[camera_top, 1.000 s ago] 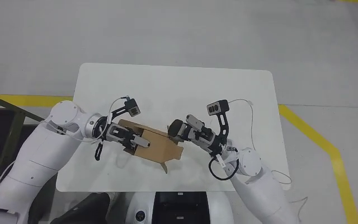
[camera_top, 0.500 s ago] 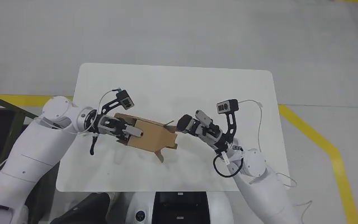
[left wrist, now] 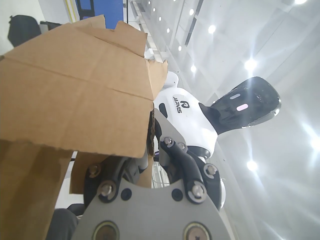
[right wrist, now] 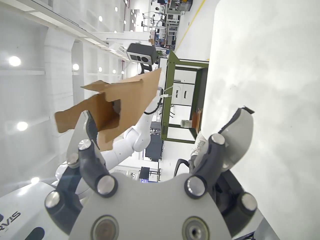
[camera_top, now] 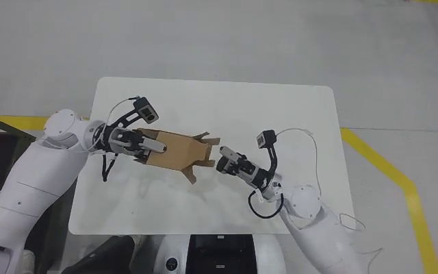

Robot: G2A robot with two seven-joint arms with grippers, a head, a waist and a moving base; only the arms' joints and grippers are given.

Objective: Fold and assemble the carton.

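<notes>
Since the earlier frames the carton [camera_top: 179, 152] has been carried away from the front edge of the tabletop [camera_top: 274, 109] and toward its left edge. The right claw [camera_top: 220, 164] has been taken away from the carton's end, which it was only beside one second ago.

The carton is now found over the left half of the tabletop, about midway between the front and the far edge. In the right wrist view it is seen lifted clear of the surface. It is a brown cardboard sleeve, only partly formed. Its flaps [camera_top: 204, 145] at the end toward the right edge are splayed outward, and the hollow inside [right wrist: 107, 116] can be looked into from that side.

The end of the carton toward the left edge is clamped by the left claw [camera_top: 152, 146]; a cardboard wall is seen pinched at its tip [left wrist: 147, 151].

The right claw [right wrist: 162, 126] is held just beside the splayed flaps with its fingers [right wrist: 86, 128] spread wide apart, and nothing is gripped between them. Whether one finger touches a flap cannot be told.
</notes>
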